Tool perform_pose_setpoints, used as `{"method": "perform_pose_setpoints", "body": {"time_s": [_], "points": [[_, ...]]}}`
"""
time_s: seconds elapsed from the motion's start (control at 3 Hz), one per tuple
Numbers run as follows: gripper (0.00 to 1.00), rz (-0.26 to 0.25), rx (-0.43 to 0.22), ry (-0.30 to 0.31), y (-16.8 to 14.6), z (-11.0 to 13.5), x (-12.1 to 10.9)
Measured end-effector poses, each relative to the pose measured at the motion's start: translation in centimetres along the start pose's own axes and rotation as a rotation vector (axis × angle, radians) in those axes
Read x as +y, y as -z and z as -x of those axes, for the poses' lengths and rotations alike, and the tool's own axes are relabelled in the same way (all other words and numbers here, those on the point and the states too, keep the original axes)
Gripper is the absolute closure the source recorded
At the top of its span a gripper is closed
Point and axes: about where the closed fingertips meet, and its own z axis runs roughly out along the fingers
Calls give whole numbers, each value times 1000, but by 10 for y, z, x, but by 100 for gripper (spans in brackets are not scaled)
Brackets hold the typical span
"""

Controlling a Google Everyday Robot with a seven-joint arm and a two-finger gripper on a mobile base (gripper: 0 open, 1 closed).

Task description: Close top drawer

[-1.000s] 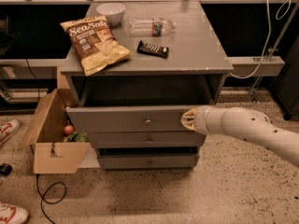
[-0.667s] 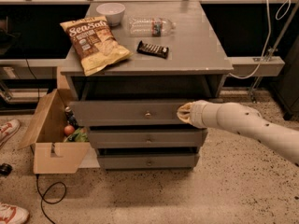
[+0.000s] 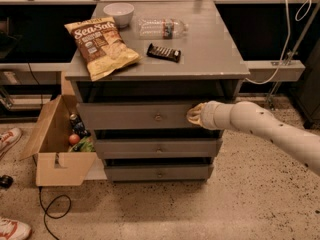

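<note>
Gripper [image 3: 196,115] pressed on the top drawer [image 3: 125,116] front, 3 o'clock of its knob [image 3: 158,116]; grip state: can't tell. Drawer sits slightly proud of the middle drawer [image 3: 150,148]. Cabinet top [image 3: 215,59], 10 o'clock: chip bag [image 3: 102,44] reads "Sea Salt". Candy bar [image 3: 163,52] label unreadable.

The top drawer [image 3: 131,116] is a wide grey wooden drawer, the highest of 3 in the cabinet [image 3: 220,59]. Its flat front stands upright and level, with 1 small round metal knob [image 3: 158,116] at centre. It seems almost fully in, though how far it projects is hard to judge. The gripper [image 3: 195,115] touches the front's right end.
</note>
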Motion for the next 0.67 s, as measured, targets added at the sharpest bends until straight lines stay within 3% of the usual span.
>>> {"method": "perform_pose_setpoints", "body": {"time_s": [0.33,0.67], "points": [[100,26,8,-38,44,-6,6],[100,102,38,-98,128,-13,24]]}}
